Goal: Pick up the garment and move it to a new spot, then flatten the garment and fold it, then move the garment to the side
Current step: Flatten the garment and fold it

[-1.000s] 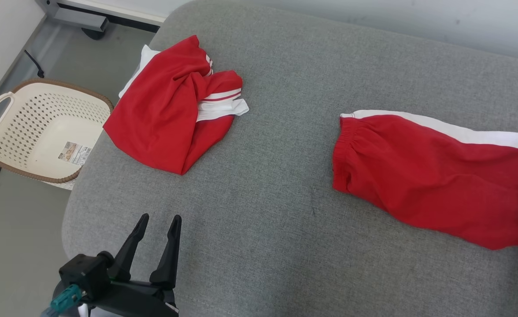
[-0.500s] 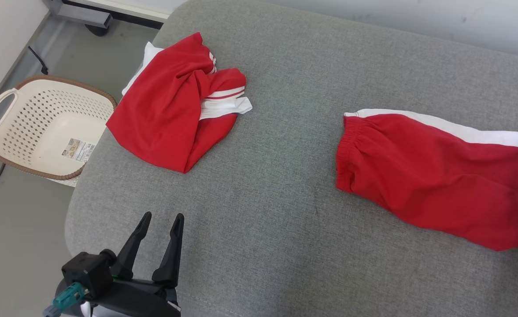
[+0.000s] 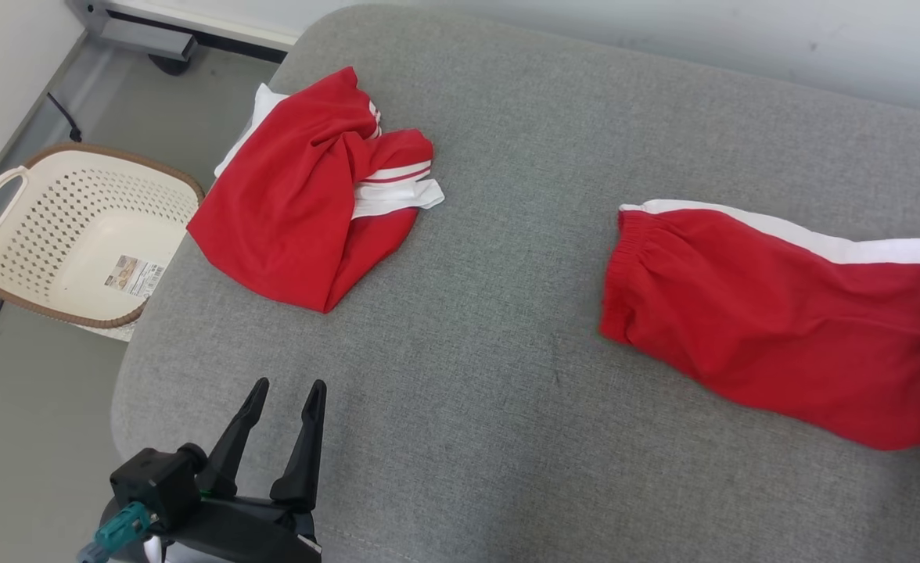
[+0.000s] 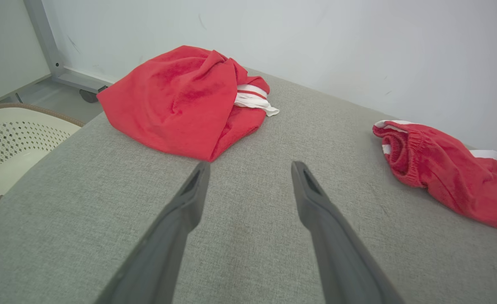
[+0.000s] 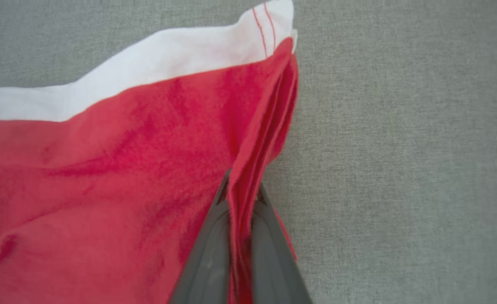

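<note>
The garment (image 3: 781, 313) is red with a white side stripe and an elastic waistband. It lies stretched out on the right of the grey padded surface (image 3: 507, 391) and also appears in the left wrist view (image 4: 443, 177). In the right wrist view my right gripper (image 5: 241, 196) is shut on a bunched fold of the garment's (image 5: 126, 169) red edge, below the white band. My left gripper (image 3: 288, 385) hovers open and empty over the front left of the surface, its fingers (image 4: 189, 202) spread wide, well apart from both garments.
A second red and white garment (image 3: 303, 211) lies crumpled at the back left (image 4: 181, 97). A cream perforated basket (image 3: 53, 219) stands on the floor beside the surface's left edge (image 4: 12, 139). A pale wall runs behind.
The dark tip of my right gripper at the garment's right end has slipped past the head view's right edge. The picture shifted slightly with the camera. My left gripper stayed put.
</note>
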Available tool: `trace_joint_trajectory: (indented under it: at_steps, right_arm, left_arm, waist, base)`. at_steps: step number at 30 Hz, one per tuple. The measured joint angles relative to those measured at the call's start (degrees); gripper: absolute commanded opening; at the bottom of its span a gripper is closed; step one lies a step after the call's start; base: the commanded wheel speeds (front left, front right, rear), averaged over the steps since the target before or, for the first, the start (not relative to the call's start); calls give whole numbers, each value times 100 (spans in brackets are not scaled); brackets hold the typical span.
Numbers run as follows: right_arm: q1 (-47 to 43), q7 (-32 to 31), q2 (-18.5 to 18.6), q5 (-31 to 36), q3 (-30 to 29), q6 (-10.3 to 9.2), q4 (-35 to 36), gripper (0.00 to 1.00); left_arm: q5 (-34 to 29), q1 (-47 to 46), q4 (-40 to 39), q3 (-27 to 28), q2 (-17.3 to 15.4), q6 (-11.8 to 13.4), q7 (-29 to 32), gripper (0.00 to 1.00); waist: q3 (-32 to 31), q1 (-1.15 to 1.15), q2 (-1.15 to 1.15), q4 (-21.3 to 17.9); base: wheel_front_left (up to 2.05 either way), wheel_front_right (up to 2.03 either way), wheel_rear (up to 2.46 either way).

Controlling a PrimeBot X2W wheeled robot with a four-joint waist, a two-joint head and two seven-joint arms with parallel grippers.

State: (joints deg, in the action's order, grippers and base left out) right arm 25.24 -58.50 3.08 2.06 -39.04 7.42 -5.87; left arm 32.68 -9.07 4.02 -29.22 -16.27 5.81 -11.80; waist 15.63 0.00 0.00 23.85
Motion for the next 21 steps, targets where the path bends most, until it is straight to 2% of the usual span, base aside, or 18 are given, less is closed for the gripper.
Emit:
trace_joint_trajectory:
  at_steps: [17, 21]
  right_arm:
    - [-571, -136, 673, 162, -99, 0, 443, 0]
    - [-565, -208, 665, 113, -7, 0, 524, 0]
  left_arm:
    - [25, 71, 75, -91, -14, 22, -26, 100]
    - [42, 101, 88, -114, -18, 22, -24, 100]
  waist:
    - [-387, 0, -1, -253]
    - [-500, 0, -1, -306]
  base:
    - [0, 0, 0]
    - [0, 0, 0]
